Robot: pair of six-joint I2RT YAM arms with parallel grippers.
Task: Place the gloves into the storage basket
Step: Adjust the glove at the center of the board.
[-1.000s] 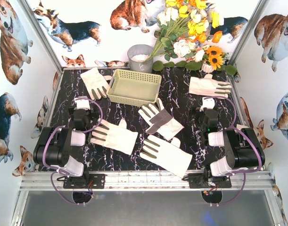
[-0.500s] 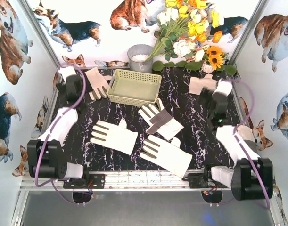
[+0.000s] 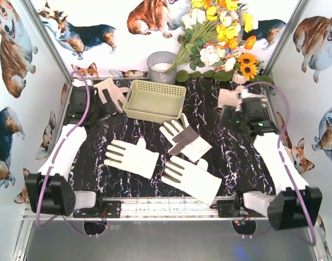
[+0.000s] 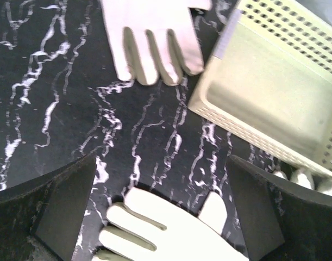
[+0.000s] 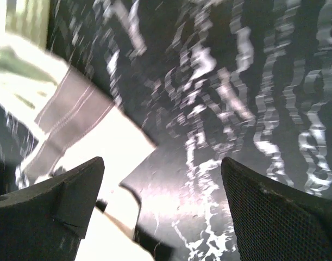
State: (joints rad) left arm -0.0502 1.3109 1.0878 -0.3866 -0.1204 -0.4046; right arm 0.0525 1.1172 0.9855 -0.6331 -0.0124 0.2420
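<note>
since none of the 5 cream-white fabric gloves with grey patches is inside the shallow pale-yellow lattice plastic basket (image 3: 155, 100), everything is still to do. 1 glove (image 3: 112, 93) lies just left of the basket, another glove (image 3: 231, 98) well to its right, and 3 in front of it on the black marbled surface (image 3: 220, 157). the left gripper (image 4: 161, 163) and right gripper (image 5: 163, 163) both have jaws spread, holding nothing. a limp glove could slip from a shallow pinch, or the left jaws could shove the basket. no writing is readable.
</note>
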